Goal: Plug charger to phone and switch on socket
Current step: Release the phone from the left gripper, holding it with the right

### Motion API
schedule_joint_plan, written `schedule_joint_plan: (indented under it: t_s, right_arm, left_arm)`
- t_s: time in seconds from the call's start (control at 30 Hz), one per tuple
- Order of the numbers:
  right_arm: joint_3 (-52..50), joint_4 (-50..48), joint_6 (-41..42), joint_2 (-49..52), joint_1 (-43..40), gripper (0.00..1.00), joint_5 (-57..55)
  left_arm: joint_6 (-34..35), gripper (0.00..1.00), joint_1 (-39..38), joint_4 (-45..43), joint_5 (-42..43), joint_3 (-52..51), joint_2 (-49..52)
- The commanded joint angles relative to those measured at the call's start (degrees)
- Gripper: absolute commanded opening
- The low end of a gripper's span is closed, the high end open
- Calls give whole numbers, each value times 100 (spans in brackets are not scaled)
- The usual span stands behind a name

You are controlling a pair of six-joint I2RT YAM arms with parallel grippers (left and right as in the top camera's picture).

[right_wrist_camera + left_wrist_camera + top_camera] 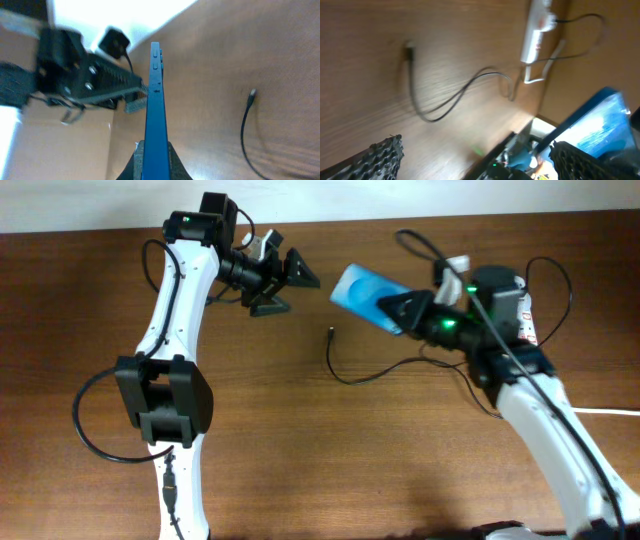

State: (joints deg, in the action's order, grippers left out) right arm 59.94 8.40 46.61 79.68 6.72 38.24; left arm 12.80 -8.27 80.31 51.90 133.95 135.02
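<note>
Right wrist view: phone pinched edge-on, plug lying loose.
Right fingers (131,167) clamp the phone (154,115) by its end, seemingly raised off the table (280,50); it may twist or slip when a plug is pushed in. Beyond, the charger (243,132) lies loose (tiny tip, easily nudged away). Left fingers (382,157) spread wide, empty; socket (536,30) farthest. No containers in view.

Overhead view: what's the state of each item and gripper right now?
phone: lifted off the table, clamped in right gripper.
charger: loose on the table, plug tip unconnected.
socket: on the table; switch position unreadable.
left gripper: open, empty.
right gripper: shut on the phone.
</note>
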Motion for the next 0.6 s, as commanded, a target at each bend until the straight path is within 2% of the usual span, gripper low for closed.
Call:
schedule_joint_plan:
  t_s: [0.0,0.13,0.23,0.27,0.47,0.57]
  right_arm:
    - [50,22,369,-662,-601,4,-188]
    - [48,369,1250,-968,-1078,4,-551]
    - [44,269,2732,-754,-608,4,-1449]
    - [44,136,2942,-647,-382,4,-1725]
    - [46,-1244,2959,-90,898,4,-2796]
    - [46,-1596,3265,105,1528,4,-3834]
  left_arm:
    - [-179,99,50,-271,1178,122,-24]
    - [-173,99,63,-682,2009,122,-24]
    - [297,99,61,-1056,2214,122,-24]
    - [398,99,61,-1161,2212,120,-24]
    - [916,100,55,-1283,2229,120,-24]
    - [1587,100,55,-1617,2232,120,-24]
